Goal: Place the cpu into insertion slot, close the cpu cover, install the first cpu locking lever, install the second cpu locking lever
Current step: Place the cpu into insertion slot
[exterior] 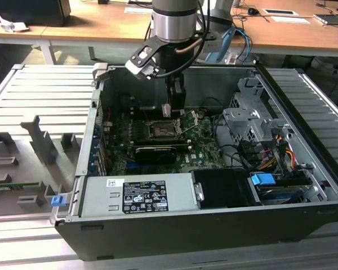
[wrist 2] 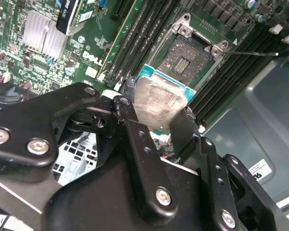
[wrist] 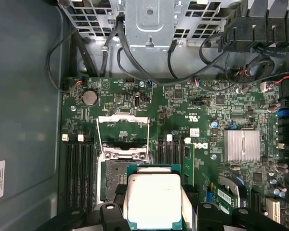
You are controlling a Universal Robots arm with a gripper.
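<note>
Dark grey metal computer case (exterior: pixel 174 225): you have it lying open on its side, walls up.

Green circuit board (exterior: pixel 205 149): it covers the case floor, running towards the back wall.

Black gripper (wrist 2: pixel 159 108): yours hangs over the middle of the board, its fingers (wrist 2: pixel 183 130) clamped on two opposite edges of the cpu.

Silvery cpu cover (wrist: pixel 123 132): a hinged frame plate, swung up and open at one edge of the insertion slot.

Black insertion slot (wrist: pixel 113 180): it sits near the middle of the board between rows of long narrow black slots. You can see its pin bed bare in the second wrist view (wrist 2: pixel 185 57), and it shows as a dark square under the arm in the exterior view (exterior: pixel 159 132).

Pale silver-grey cpu (wrist: pixel 154 199): you hold it in the gripper, metal top facing both wrist views (wrist 2: pixel 159 103). It is above the board and not seated. In the first wrist view it overlaps one edge of the insertion slot.
</note>
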